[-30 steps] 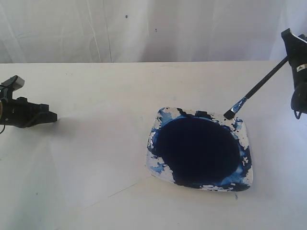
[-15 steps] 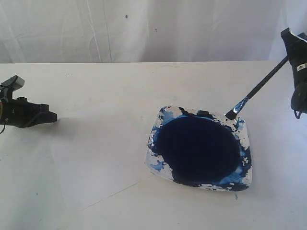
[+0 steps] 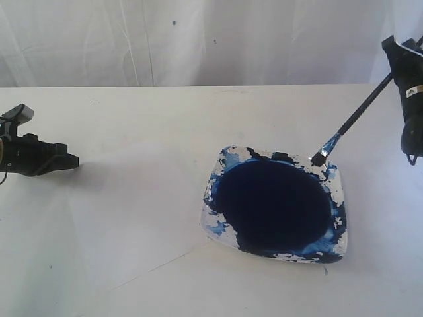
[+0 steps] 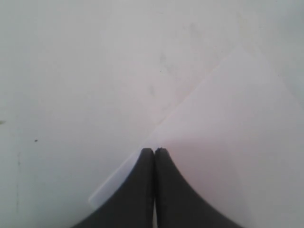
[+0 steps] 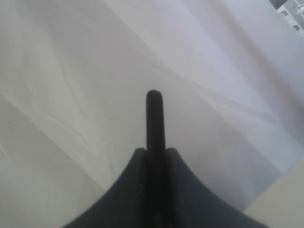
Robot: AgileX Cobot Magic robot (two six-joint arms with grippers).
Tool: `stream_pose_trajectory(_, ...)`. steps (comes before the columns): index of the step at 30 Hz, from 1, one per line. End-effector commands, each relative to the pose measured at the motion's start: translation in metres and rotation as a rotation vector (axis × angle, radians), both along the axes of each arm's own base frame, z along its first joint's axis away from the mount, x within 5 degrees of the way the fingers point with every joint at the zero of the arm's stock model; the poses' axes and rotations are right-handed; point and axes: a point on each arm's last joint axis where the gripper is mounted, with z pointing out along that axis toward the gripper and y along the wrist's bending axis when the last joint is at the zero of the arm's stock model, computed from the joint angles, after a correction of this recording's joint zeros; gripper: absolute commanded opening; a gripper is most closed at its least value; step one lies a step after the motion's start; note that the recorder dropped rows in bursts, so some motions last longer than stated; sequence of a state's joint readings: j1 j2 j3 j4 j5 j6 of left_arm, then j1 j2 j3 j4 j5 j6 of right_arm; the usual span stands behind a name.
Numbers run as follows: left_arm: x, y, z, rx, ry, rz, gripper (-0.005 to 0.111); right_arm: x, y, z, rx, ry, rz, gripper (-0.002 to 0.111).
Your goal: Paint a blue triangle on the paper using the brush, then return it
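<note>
The right claw [image 5: 154, 153] clamps the brush [image 3: 353, 122], its tip at the dish [image 3: 211, 193] rim: loading paint, I judge. The left claw [image 4: 154, 151] is closed, empty. Next, carry it to the paper [image 3: 132, 218].

This looks like a robotics lab bench, not a home. A plain white table [image 3: 145, 132] stands against a creased white cloth backdrop [image 3: 198, 46], with the black left gripper [image 3: 73, 160] and right gripper [image 3: 395, 66] reaching in from either side.
</note>
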State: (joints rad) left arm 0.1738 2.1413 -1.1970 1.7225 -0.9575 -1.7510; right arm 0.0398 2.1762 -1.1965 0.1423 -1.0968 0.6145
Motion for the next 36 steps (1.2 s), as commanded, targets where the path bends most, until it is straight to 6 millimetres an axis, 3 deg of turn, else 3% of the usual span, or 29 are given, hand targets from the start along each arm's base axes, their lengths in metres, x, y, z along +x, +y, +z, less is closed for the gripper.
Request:
stream_pose_trajectory(1, 0.0, 0.001, 0.001, 0.015, -0.005, -0.003, 0.0, 0.0, 0.004, 0.004, -0.019, -0.044, 0.044, 0.0)
stream_pose_trajectory(19, 0.0, 0.001, 0.001, 0.015, -0.005, -0.003, 0.0, -0.003, 0.015, 0.015, -0.079, -0.138, 0.144, 0.0)
stream_pose_trajectory(26, 0.0, 0.001, 0.001, 0.015, -0.005, -0.003, 0.0, -0.005, 0.022, 0.027, 0.01, -0.165, 0.209, 0.0)
stream_pose_trajectory(36, 0.0, 0.001, 0.001, 0.015, -0.005, -0.003, 0.0, -0.01, 0.028, 0.045, -0.034, -0.203, 0.271, 0.0)
